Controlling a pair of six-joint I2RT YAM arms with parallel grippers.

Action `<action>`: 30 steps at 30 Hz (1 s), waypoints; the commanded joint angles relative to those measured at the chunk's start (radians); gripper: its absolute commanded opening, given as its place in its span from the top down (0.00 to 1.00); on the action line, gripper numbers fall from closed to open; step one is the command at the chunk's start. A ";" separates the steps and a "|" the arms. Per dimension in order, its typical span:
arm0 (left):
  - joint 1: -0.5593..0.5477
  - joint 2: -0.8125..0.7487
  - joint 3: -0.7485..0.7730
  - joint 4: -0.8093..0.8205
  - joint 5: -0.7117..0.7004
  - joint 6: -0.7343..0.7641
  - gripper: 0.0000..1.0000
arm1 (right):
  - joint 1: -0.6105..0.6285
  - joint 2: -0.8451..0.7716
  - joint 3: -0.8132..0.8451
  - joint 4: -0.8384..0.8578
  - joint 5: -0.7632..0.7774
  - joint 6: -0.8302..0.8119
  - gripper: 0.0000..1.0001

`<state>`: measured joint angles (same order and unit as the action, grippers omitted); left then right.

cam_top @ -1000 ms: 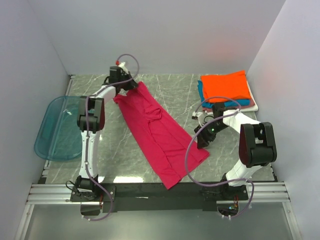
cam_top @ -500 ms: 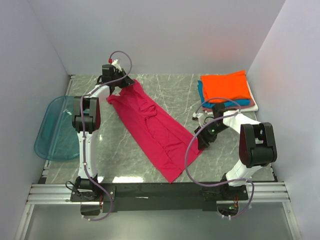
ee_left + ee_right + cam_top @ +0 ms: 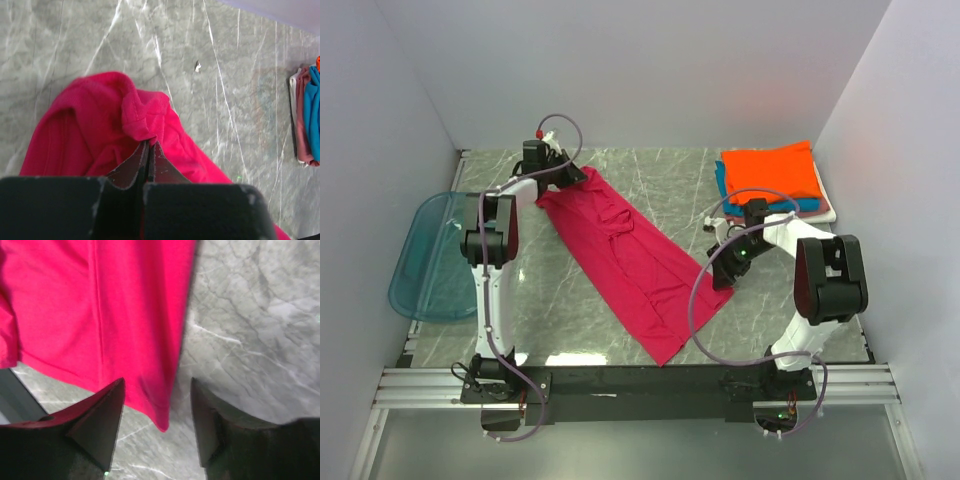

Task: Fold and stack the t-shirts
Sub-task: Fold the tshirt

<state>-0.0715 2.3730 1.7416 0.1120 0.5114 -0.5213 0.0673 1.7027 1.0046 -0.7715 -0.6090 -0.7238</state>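
Left claw [image 3: 150,146] is shut tight on a bump of the red shirt [image 3: 85,135]. Its two dark fingers [image 3: 127,172] press flat together. A soft lump of cloth puffs out just past their tips like a little knot. From above, this claw holds the far end of the shirt, close to the back wall.

The red shirt lies on the table [image 3: 660,185] as one long strip. It slants from the far left down toward the near middle. Most of it is flat and smooth, with a few small wrinkles near the far end. The near end is cut off straight.

Right claw [image 3: 157,385] is open, its two dark pointed fingers [image 3: 97,422] spread wide. A side edge and a pointy corner of the red cloth lie between them. A thin straight seam runs down the cloth there. I cannot tell if the tips touch the cloth or hang just over it.

The table is grey and shiny like stone, with thin white lines all over it.

A pile [image 3: 800,205] of folded shirts sits at the far right corner. They are flat rectangles. The orange shirt [image 3: 770,170] is on top, then a teal shirt [image 3: 315,115], a pinkish shirt [image 3: 301,125] and a white shirt [image 3: 293,95] lowest.

A see-through blue tray [image 3: 425,260] with round corners sits at the left side.
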 commanded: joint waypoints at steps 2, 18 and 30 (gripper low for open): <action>0.016 -0.118 -0.048 0.063 0.022 -0.006 1.00 | -0.009 0.052 0.022 0.009 -0.006 0.009 0.46; 0.065 -0.130 -0.094 0.029 -0.059 -0.026 1.00 | -0.063 0.026 -0.009 -0.032 0.005 -0.028 1.00; 0.064 -0.064 -0.007 -0.067 -0.056 -0.025 0.98 | -0.063 0.040 0.002 -0.049 0.005 -0.039 0.97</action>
<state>-0.0097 2.3035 1.6646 0.0544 0.4397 -0.5434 0.0105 1.7550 0.9951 -0.7826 -0.6197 -0.7383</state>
